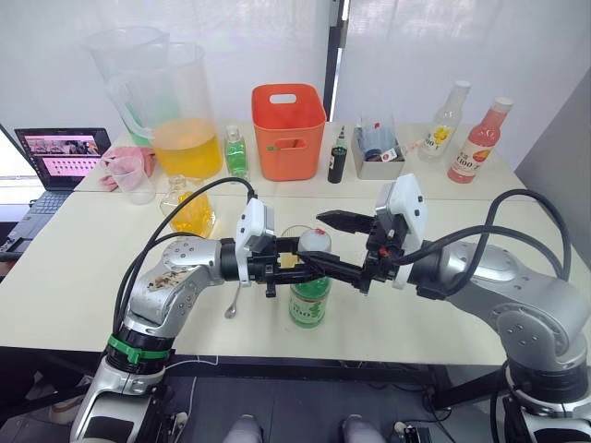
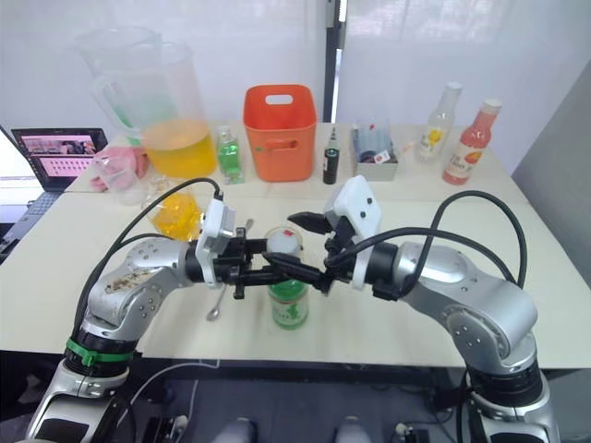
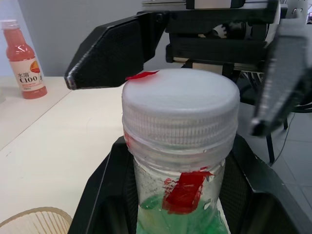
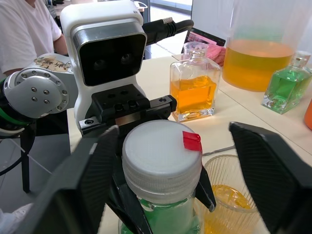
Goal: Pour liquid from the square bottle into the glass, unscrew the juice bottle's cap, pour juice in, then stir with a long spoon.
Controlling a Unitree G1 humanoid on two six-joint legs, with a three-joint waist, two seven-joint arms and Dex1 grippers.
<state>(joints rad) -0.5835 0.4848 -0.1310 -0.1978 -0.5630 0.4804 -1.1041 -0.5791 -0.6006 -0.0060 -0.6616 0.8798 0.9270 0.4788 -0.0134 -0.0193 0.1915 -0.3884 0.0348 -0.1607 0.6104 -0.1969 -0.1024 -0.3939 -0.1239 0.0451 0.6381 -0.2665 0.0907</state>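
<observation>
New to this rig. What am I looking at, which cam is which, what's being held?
It is a two-armed humanoid robot at a table. Two pictures come from its head camera, looking down over both arms. The other two come from cameras on each wrist, looking along that arm's fingers.

The left gripper is shut on the juice bottle, just below its white cap. The right gripper is open, with one finger on each side of that cap.

Beside the bottle stands the glass, holding some orange liquid. A long spoon, pitchers, an orange bin and other bottles also sit there.
</observation>
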